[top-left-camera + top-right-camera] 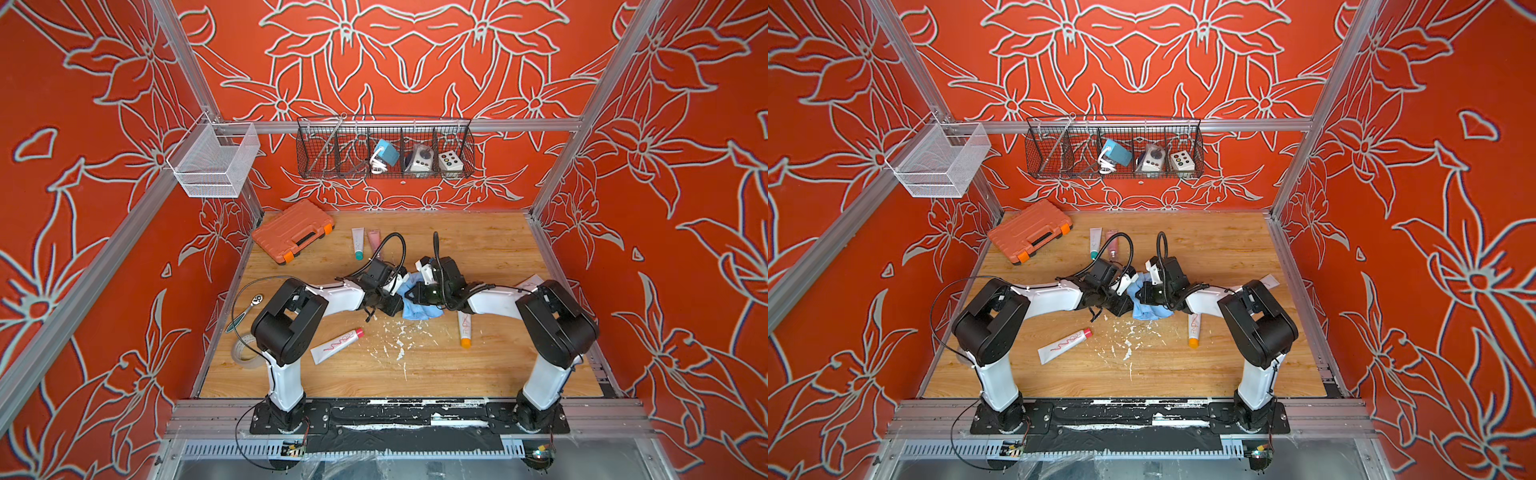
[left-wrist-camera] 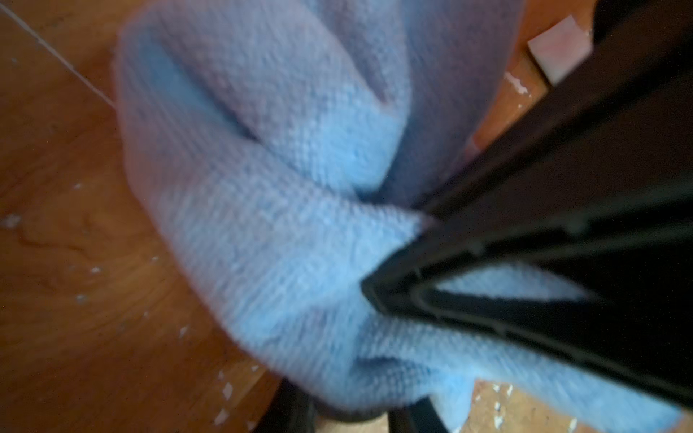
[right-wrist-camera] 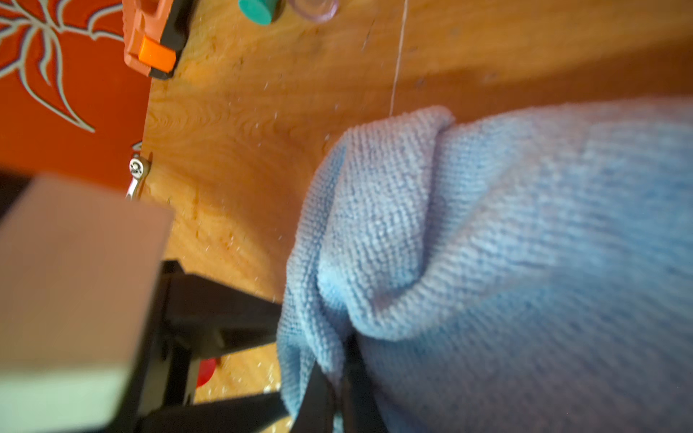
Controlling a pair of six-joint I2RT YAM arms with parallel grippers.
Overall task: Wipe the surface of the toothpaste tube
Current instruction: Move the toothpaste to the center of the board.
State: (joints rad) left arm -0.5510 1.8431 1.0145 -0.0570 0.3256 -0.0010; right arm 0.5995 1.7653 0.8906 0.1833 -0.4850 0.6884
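left end effector (image 2: 399, 255) is clamped on a bunched blue cloth (image 1: 419, 309), right end effector (image 1: 415, 294) squeezed shut right beside it, can't see any tube inside, red-capped tube (image 1: 336, 345) and orange-capped tube (image 1: 465, 328) just lie on the table (image 1: 457, 374) nearby, so wiping looks barely started imo

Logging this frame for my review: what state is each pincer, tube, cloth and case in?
blue cloth, bunched between the pincers
left pincer, shut on the blue cloth
right pincer, shut; grip hidden under cloth
red-capped tube, capped, lying flat
orange-capped tube, capped, lying flat
orange case, closed
tabletop, flecked with white residue
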